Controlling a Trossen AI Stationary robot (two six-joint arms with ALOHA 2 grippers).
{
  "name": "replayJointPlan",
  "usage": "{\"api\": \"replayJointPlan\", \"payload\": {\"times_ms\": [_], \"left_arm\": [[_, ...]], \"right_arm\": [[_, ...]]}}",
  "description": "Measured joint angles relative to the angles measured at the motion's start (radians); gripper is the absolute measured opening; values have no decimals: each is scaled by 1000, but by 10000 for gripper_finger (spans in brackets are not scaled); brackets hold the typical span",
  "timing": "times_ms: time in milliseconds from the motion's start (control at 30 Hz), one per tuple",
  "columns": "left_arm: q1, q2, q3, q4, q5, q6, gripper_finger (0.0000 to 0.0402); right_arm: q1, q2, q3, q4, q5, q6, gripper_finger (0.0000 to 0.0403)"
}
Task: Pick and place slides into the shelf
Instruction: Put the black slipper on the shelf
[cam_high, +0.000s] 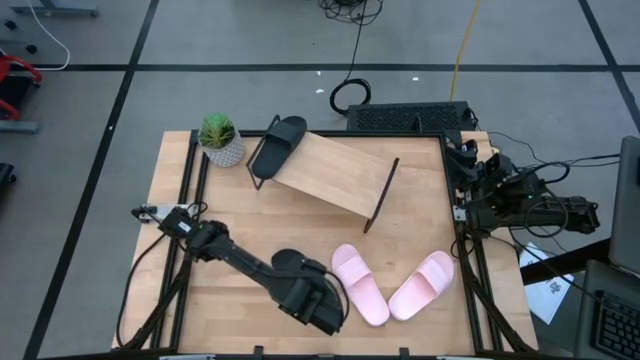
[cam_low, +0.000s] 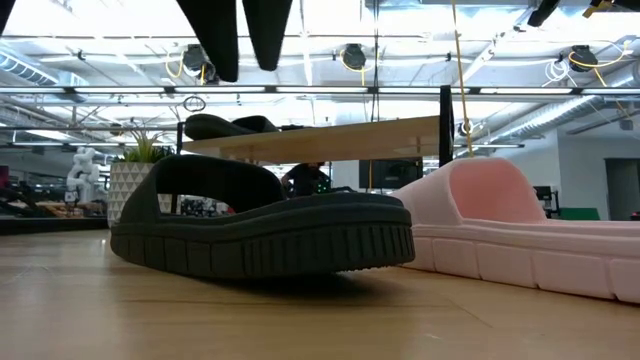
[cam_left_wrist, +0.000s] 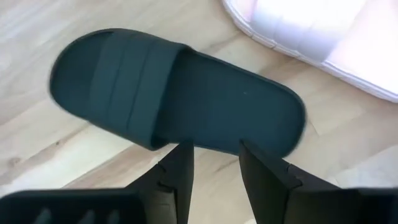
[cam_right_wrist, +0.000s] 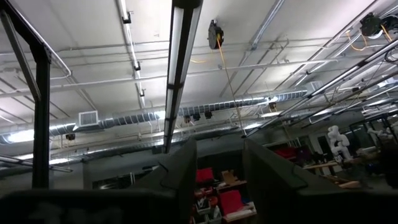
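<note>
Light wood makes up the tabletop (cam_high: 300, 240), the biggest thing here, and on its far half stands the slanted shelf (cam_high: 335, 175) on a thin black frame, with one black slide (cam_high: 278, 145) already resting at its upper left end beside a small potted plant (cam_high: 220, 138). Nearer the front edge lie the two pink slides (cam_high: 390, 288), toes angled apart and heels almost touching, not yet shelved. Just left of them, sole flat on the wood, lies the second black slide (cam_left_wrist: 168, 99), which is not in hand now. The left gripper (cam_left_wrist: 214, 165) hangs right above it with fingers parted a moderate way, a clear gap between them, and nothing held; the fingertips point at the sandal's long side edge near the heel end and do not touch it. The right gripper (cam_right_wrist: 217, 165) waits folded at the table's right edge, aimed at the ceiling, its fingers likewise apart and empty. The slide looks like moulded foam: light, somewhat springy, matte and not slippery, not fragile. I judge the wide strap or the side wall of the footbed the best hold, since a pinch across the thin rim should bend little, whereas a grip at the far toe would let it droop and swing
</note>
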Motion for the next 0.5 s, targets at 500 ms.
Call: {"api": "replayJointPlan", "payload": {"times_ms": [500], "left_arm": [[17, -1, 0, 110, 41, 249, 124]], "right_arm": [[0, 0, 0, -6, 1, -1, 121]]}}
